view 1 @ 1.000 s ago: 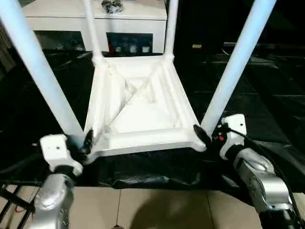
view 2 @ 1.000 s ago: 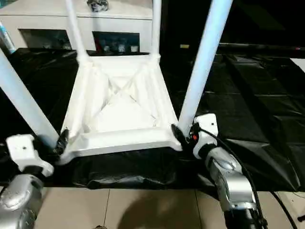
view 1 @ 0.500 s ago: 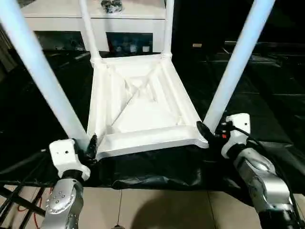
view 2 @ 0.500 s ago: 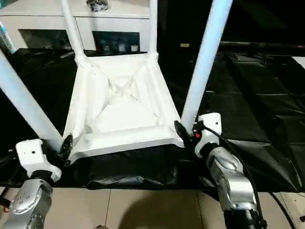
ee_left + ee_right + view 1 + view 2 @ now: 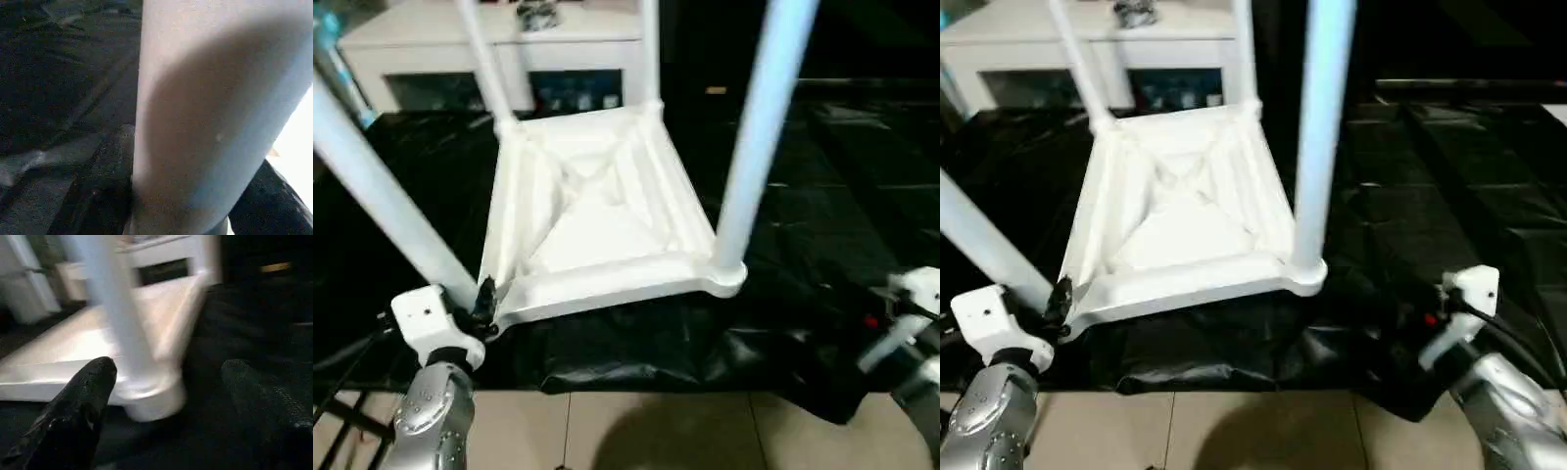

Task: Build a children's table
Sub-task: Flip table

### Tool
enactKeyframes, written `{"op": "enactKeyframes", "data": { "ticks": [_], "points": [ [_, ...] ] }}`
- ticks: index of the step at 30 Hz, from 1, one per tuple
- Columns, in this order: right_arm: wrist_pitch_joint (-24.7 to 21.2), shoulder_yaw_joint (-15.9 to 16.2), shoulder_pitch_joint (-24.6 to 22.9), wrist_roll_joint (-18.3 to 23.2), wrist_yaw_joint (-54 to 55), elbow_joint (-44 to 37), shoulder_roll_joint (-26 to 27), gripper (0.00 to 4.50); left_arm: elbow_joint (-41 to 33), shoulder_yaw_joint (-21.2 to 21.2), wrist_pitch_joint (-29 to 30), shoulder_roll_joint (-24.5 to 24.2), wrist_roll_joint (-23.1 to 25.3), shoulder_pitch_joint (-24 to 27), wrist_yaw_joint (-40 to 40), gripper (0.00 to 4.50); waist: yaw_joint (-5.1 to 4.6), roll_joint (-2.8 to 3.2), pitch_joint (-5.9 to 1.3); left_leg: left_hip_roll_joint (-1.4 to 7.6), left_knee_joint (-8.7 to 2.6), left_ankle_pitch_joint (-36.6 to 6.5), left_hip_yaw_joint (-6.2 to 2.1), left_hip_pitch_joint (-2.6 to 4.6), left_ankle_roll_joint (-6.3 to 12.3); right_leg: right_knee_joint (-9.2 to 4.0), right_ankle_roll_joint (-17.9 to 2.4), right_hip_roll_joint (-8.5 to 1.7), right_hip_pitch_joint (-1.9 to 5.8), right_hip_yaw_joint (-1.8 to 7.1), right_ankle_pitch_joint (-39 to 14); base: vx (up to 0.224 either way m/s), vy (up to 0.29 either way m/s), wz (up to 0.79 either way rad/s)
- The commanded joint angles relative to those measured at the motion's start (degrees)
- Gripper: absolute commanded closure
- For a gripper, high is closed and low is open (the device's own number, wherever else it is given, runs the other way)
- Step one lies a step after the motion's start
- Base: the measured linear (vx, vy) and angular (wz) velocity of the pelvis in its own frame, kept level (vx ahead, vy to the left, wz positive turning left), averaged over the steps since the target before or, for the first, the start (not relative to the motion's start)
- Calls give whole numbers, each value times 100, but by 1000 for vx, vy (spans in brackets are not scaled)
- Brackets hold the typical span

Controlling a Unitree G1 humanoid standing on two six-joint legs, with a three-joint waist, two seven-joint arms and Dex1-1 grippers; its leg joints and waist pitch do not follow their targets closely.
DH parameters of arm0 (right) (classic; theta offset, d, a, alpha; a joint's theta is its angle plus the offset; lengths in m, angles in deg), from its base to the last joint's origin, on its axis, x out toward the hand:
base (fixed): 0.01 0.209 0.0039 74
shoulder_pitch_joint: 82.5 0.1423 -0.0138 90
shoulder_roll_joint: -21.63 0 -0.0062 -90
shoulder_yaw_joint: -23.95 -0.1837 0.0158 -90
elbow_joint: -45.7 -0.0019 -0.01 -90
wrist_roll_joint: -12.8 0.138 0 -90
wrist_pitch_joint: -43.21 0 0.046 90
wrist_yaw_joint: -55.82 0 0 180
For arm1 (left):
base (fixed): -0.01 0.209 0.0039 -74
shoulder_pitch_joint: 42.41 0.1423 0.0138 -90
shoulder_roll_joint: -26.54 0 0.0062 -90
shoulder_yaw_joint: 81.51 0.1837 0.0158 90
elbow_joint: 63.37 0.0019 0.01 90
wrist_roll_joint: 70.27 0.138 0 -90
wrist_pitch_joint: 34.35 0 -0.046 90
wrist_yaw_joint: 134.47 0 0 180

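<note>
The children's table lies upside down on a black sheet, its ribbed white tabletop [image 5: 597, 211] facing up. All four white legs stand in the corner sockets. My left gripper [image 5: 481, 299] sits at the base of the near left leg [image 5: 391, 201]. In the left wrist view that leg [image 5: 210, 122] fills the gap between the black fingers [image 5: 100, 191] and touches them. My right gripper [image 5: 168, 366] is open and hangs off to the right of the near right leg [image 5: 759, 127], apart from it. Nothing is between its fingers [image 5: 83, 396].
A white cabinet [image 5: 431, 29] with glass-fronted compartments stands behind the table. The black sheet [image 5: 822, 196] covers the work table around it. Beige tiles [image 5: 656, 431] show at the near edge. The two far legs [image 5: 649, 49] rise at the back corners.
My right gripper has left the near right corner, drawn back to the right and opened wider. The left gripper stays at the near left leg. The table has turned slightly.
</note>
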Motion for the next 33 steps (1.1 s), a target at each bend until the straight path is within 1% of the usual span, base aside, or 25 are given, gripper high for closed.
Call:
{"op": "enactKeyframes", "data": {
  "ticks": [1, 3, 4, 5, 7, 8, 10, 11, 12, 13, 14, 15, 16, 17, 18, 19, 20, 21, 22, 24, 25, 27, 28, 32, 33],
  "points": [
    [-429, 365, -35, 303, -272, -458, -164, 62, 42, -20, 310, 257, -794, -138, 121, 218, 24, -154, -178, 286, -485, -1416, -148, 17, 338, -504, -713, -201, 156, 101, -1599, 0, 0, 0],
    [-575, 825, -7, 175, -395, -668, -287, 62, 2, -10, 505, 349, -975, -233, 145, 218, 29, -142, -183, 283, -471, -1348, -140, 32, 322, -513, -725, -210, 134, 108, -1755, 0, 0, 0],
    [-602, 990, 59, 116, -392, -684, -260, 62, -13, 2, 562, 387, -1032, -274, 151, 218, 40, -141, -186, 286, -455, -1295, -122, 51, 307, -526, -763, -213, 95, 116, -1886, 0, 0, 0],
    [-627, 1048, 97, 115, -389, -678, -244, 62, -28, 1, 603, 414, -1059, -298, 145, 218, 31, -183, -184, 286, -460, -1253, -118, 22, 305, -530, -761, -211, 104, 109, -1916, 0, 0, 0],
    [-701, 1340, 399, -98, -183, -490, -31, 62, -140, 37, 792, 554, -1212, -389, 115, 219, 50, -165, -198, 292, -461, -1125, -123, 33, 297, -500, -817, -207, 88, 104, -1814, 0, 0, 0],
    [-763, 1411, 523, -191, -45, -373, 54, 62, -179, 41, 867, 601, -1277, -415, 95, 219, 46, -201, -202, 289, -456, -1091, -116, 28, 282, -496, -824, -196, 85, 101, -1744, 0, 0, 0],
    [-834, 1572, 796, -403, 234, -94, 233, 45, -265, 62, 1039, 676, -1392, -481, 64, 221, 67, -208, -208, 290, -462, -1014, -119, 35, 236, -460, -876, -201, 79, 99, -1636, 0, 0, 0],
    [-892, 1687, 1124, -510, 535, 298, 538, 35, -342, 201, 1167, 685, -1352, -539, 115, 221, 56, -219, -207, 287, -465, -1001, -110, 41, 231, -472, -892, -190, 68, 99, -1597, 0, 0, 0],
    [-892, 1687, 1124, -510, 535, 298, 538, 35, -342, 201, 1167, 685, -1352, -539, 115, 221, 46, -222, -217, 279, -466, -943, -112, 32, 204, -448, -939, -188, 75, 95, -1476, 0, 0, 0],
    [-796, 1689, 1328, -465, 663, 609, 834, 29, -361, 303, 1222, 724, -1337, -597, 143, 221, 73, -257, -217, 296, -447, -984, -83, 72, 202, -462, -936, -177, 53, 111, -1366, 0, 0, 0],
    [-813, 1675, 1440, -306, 661, 786, 991, 14, -355, 364, 1243, 748, -1309, -664, 140, 222, 106, -373, -253, 304, -430, -804, -74, 70, 283, -408, -1002, -194, 81, 115, -1076, 0, 0, 0],
    [-788, 1685, 1503, -278, 657, 915, 1063, 6, -352, 402, 1262, 763, -1319, -698, 152, 223, 143, -301, -259, 311, -437, -688, -85, 77, 303, -380, -1037, -200, 81, 115, -916, 0, 0, 0],
    [-778, 1690, 1530, -267, 655, 968, 1093, 6, -351, 418, 1270, 769, -1323, -712, 157, 223, 160, -287, -256, 317, -431, -646, -73, 94, 324, -373, -1073, -179, 68, 109, -739, 0, 0, 0],
    [-772, 1757, 1675, -273, 605, 1234, 1201, 0, -321, 514, 1315, 796, -1288, -799, 163, 224, 170, -386, -265, 321, -416, -560, -60, 88, 363, -366, -1076, -172, 86, 103, -586, 0, 0, 0],
    [-737, 1775, 1754, -309, 620, 1374, 1279, 0, -298, 543, 1318, 821, -1285, -839, 154, 224, 209, -339, -272, 323, -411, -336, -65, 78, 405, -308, -1136, -182, 99, 101, -259, 0, 0, 0],
    [-708, 1777, 1845, -328, 650, 1519, 1378, 0, -274, 566, 1320, 849, -1287, -886, 131, 224, 223, -381, -279, 323, -394, -197, -53, 78, 430, -291, -1160, -175, 101, 94, -41, 0, 0, 0],
    [-705, 1776, 1861, -328, 656, 1542, 1395, 0, -270, 570, 1321, 853, -1287, -894, 126, 224, 253, -361, -287, 320, -384, -72, -56, 81, 431, -263, -1190, -174, 104, 91, 177, 0, 0, 0],
    [-715, 1668, 2048, -205, 690, 1780, 1654, 0, -277, 615, 1372, 889, -1303, -947, 87, 224, 263, -394, -287, 320, -374, -30, -46, 79, 446, -255, -1192, -173, 106, 93, 282, 0, 0, 0],
    [-698, 1618, 2123, -167, 716, 1874, 1746, 0, -283, 639, 1385, 905, -1299, -954, 78, 224, 254, -396, -280, 315, -382, -46, -48, 68, 451, -243, -1226, -181, 107, 94, 323, 0, 0, 0],
    [-653, 1410, 2340, 7, 825, 2171, 2023, 0, -310, 725, 1414, 931, -1282, -941, 73, 224, 260, -431, -272, 320, -398, -175, -45, 67, 425, -251, -1220, -203, 122, 96, 222, 0, 0, 0],
    [-646, 1374, 2373, 33, 847, 2217, 2065, 0, -315, 738, 1419, 931, -1280, -937, 73, 224, 262, -427, -267, 323, -407, -240, -44, 73, 390, -255, -1227, -208, 121, 97, 146, 0, 0, 0],
    [-446, 997, 2743, 317, 1086, 2718, 2441, 0, -339, 747, 1428, 940, -1273, -906, 36, 224, 270, -428, -266, 334, -421, -273, -50, 77, 309, -254, -1198, -205, 125, 94, 119, 0, 0, 0],
    [-408, 937, 2804, 368, 1117, 2796, 2496, 0, -343, 747, 1427, 940, -1267, -901, 27, 225, 252, -419, -264, 327, -420, -321, -42, 77, 304, -249, -1213, -205, 110, 98, 100, 0, 0, 0],
    [-248, 712, 3041, 466, 1308, 3129, 2653, 0, -352, 742, 1417, 947, -1263, -893, 0, 225, 260, -431, -271, 328, -419, -278, -40, 84, 206, -245, -1130, -198, 134, 91, 158, 0, 0, 0],
    [-197, 646, 3111, 444, 1392, 3249, 2691, 0, -356, 740, 1413, 950, -1258, -889, -9, 225, 263, -465, -275, 326, -423, -230, -42, 70, 205, -229, -1131, -209, 147, 89, 201, 0, 0, 0]
  ]
}}
